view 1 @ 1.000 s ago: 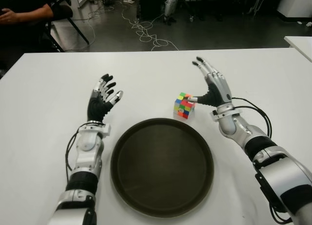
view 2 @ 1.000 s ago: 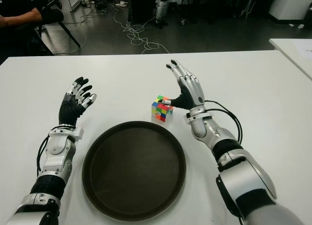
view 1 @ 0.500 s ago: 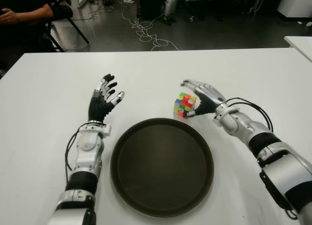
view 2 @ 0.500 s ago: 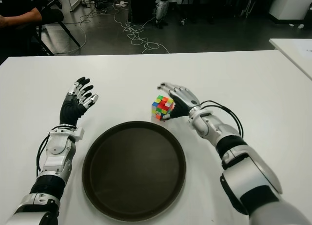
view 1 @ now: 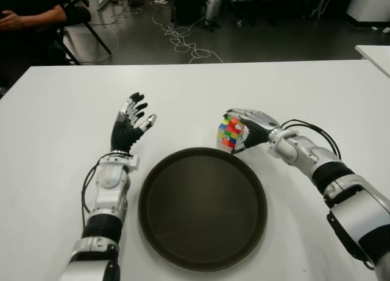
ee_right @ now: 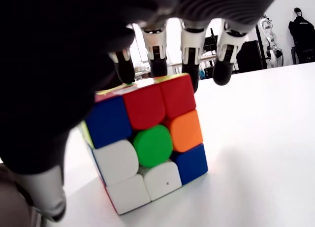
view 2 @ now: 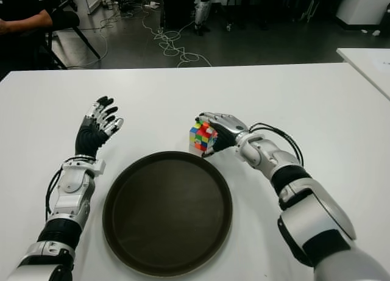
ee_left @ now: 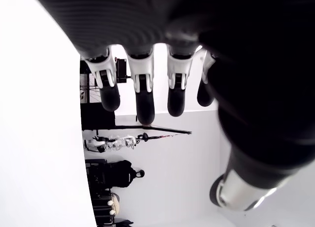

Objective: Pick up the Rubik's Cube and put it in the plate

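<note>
The Rubik's Cube (view 1: 230, 133) was just past the far rim of the plate (view 1: 202, 208), a little to the robot's right side of the plate's middle. It looked tipped, and in the right wrist view a low corner seemed to touch the white counter (view 1: 61, 128), so it was probably not lifted yet. The right hand (view 1: 250, 127) was on the cube, on the side away from the plate's middle. Its fingers (ee_right: 188, 49) curled over the top of the cube, and the thumb looked pressed low on the side, so the cube was pinched between them. The left hand (view 1: 128, 125) was on the other side of the plate, near its far left rim, with its fingers spread and holding nothing. The right hand was much nearer to the cube, so it was the one doing the job. The plate lay just beside the cube, toward the robot. The next move was likely a short lift and a carry back over the rim.
</note>
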Motion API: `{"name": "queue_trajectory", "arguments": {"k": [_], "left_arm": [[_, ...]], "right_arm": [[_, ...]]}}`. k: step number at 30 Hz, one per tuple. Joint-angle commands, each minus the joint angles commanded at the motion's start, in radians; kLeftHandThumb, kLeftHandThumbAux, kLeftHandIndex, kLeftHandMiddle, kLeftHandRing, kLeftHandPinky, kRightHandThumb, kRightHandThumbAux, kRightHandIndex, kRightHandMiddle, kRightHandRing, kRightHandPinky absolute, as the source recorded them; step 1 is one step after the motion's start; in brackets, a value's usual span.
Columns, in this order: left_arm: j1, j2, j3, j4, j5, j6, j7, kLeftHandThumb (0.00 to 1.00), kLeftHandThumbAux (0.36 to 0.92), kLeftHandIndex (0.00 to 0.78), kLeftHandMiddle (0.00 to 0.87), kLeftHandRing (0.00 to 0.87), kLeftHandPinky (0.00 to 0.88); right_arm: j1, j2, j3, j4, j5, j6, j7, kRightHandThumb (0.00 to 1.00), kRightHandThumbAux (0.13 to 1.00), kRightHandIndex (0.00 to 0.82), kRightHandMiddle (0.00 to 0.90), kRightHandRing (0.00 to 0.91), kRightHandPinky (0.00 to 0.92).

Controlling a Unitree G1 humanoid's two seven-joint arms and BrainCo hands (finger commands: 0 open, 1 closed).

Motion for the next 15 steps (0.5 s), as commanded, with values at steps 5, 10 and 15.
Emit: {"name": "queue_trajectory", "arguments": {"k": [5, 10, 15], "left_arm": [[-0.002, 0.001, -0.001, 0.005, 0.009, -0.003, 0.011, 0.027, 0.75, 0.075, 0.143, 0.13, 0.108], [-0.003, 0.002, -0.001, 0.01, 0.016, -0.007, 0.016, 0.025, 0.755, 0.079, 0.148, 0.131, 0.106], [-0.004, 0.006, -0.001, 0.025, 0.019, -0.027, 0.007, 0.024, 0.753, 0.073, 0.147, 0.128, 0.105]], "right_arm": [[0.001, -0.004, 0.003, -0.012, -0.001, 0.012, 0.021, 0.0, 0.688, 0.081, 0.095, 0.128, 0.152], [0.003, -0.005, 0.004, -0.022, -0.001, 0.019, 0.034, 0.0, 0.699, 0.08, 0.089, 0.127, 0.151], [0.002, -0.005, 0.009, -0.024, -0.003, 0.026, 0.043, 0.0, 0.703, 0.078, 0.09, 0.122, 0.135]]}}
